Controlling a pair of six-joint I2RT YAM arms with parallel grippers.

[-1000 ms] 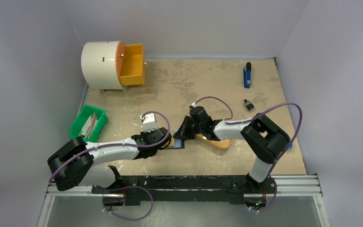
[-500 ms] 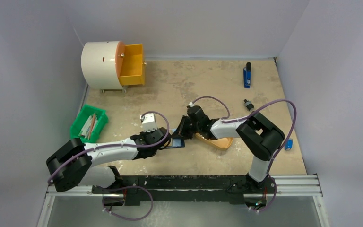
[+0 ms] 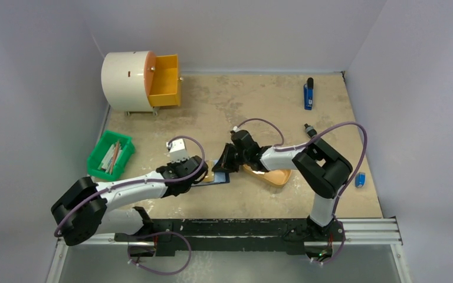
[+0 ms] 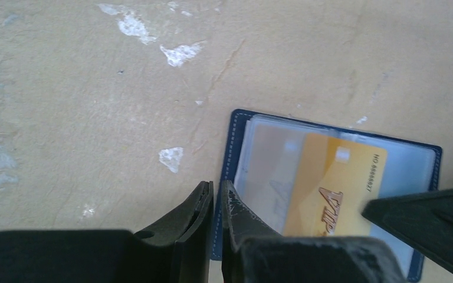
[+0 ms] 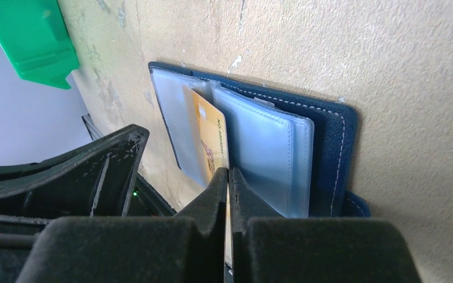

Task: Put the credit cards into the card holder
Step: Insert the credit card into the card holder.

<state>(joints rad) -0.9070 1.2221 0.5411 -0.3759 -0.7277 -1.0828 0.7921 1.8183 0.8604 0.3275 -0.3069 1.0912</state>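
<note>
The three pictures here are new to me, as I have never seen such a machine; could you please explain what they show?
These are two robot arms, left and right, bolted to the near edge of a table. The wide picture comes from a fixed camera above and behind them. The two close-ups come from a small camera on each wrist. On the table stand a white drum with an orange drawer, a green bin of sticks, an orange tray and, in the middle, an open navy wallet with clear pockets. The right gripper is shut on a gold card, which lies between those pockets. The left gripper, nearly shut, is empty, just above the wallet's edge.
</note>
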